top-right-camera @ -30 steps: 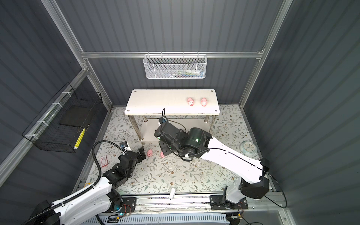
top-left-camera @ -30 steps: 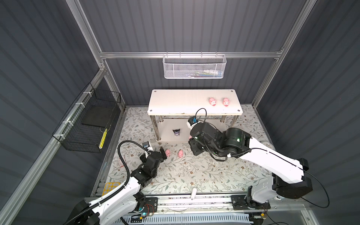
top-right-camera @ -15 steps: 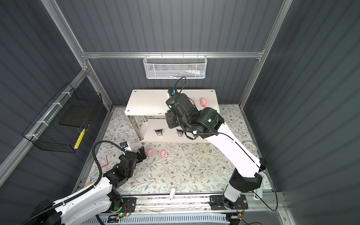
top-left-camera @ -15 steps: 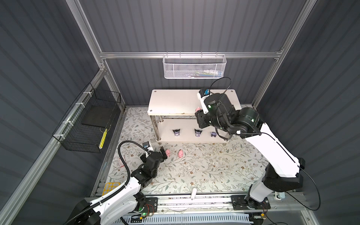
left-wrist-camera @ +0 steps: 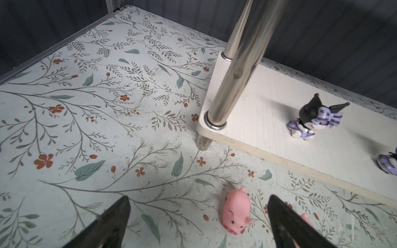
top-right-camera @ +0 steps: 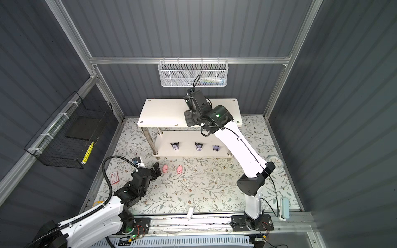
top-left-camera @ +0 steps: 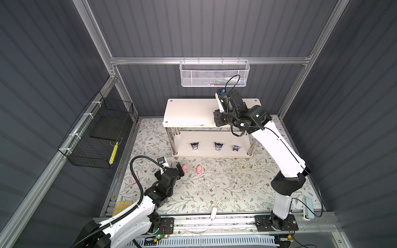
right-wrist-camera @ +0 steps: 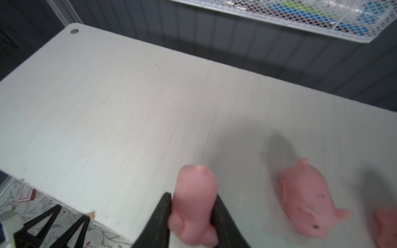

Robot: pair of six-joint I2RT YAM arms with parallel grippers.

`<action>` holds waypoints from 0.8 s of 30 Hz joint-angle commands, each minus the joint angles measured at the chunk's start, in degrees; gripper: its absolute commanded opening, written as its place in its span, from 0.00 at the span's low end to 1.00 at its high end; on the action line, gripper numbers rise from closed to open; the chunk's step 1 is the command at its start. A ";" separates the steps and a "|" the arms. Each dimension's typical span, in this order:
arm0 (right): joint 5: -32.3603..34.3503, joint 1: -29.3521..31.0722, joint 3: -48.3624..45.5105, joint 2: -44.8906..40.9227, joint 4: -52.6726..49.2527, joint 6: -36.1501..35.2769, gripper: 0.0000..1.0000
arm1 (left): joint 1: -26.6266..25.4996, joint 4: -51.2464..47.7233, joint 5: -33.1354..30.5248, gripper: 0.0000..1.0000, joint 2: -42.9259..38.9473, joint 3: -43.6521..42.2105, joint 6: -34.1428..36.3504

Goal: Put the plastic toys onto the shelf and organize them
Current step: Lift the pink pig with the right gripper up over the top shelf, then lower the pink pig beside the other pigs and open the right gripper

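The right end effector [right-wrist-camera: 192,195] is pinching one pink pig [right-wrist-camera: 196,182] over the top board of the shelf [top-left-camera: 189,111], near its front edge (touching or not, I cannot tell). A second pig [right-wrist-camera: 305,197] and a third pig [right-wrist-camera: 386,227] are lying beside it; the board's left part is lying bare. Two black-eared figurines [top-left-camera: 218,146] and a low purple one are on the lower board. The left end effector [left-wrist-camera: 198,197] is hanging wide open, empty, over the tabletop [top-left-camera: 225,189]; a fourth pig [left-wrist-camera: 235,211] is lying between its fingers, a fifth pig [top-left-camera: 199,170] just beside.
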 commanded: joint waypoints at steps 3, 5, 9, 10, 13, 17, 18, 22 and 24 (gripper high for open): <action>0.24 -0.89 2.27 1.29 -1.13 -0.96 0.32 | 0.40 -0.29 -0.54 0.99 -0.55 -0.77 -0.38; -0.32 -1.37 2.22 1.68 -1.13 -0.75 0.32 | 0.46 0.04 -0.61 1.00 -0.20 -0.77 -0.33; -0.60 -1.90 2.28 2.42 -1.02 -0.47 0.32 | 0.50 0.58 -0.28 0.99 0.59 -0.67 -0.34; -0.80 -2.06 2.31 2.65 -1.04 -0.29 0.32 | 0.49 0.68 -0.15 0.99 0.70 -0.62 -0.34; -0.83 -2.48 2.46 3.01 -0.89 -0.42 0.32 | 0.49 0.77 -0.01 1.00 0.86 -0.67 -0.34; -1.27 -3.18 3.62 3.81 -0.86 -0.83 0.32 | 0.58 0.77 -0.01 0.99 0.56 -0.85 -0.29; -1.23 -3.31 4.23 4.20 -1.16 -0.86 0.32 | 0.59 0.77 -0.02 1.00 0.58 -0.88 -0.25; -1.87 -3.67 4.79 5.03 -1.61 -0.75 0.33 | 0.64 0.61 -0.03 0.99 0.45 -0.96 -0.40; -2.24 -3.67 4.76 5.20 -1.51 -0.73 0.33 | 0.67 0.75 0.02 1.00 0.54 -1.11 -0.43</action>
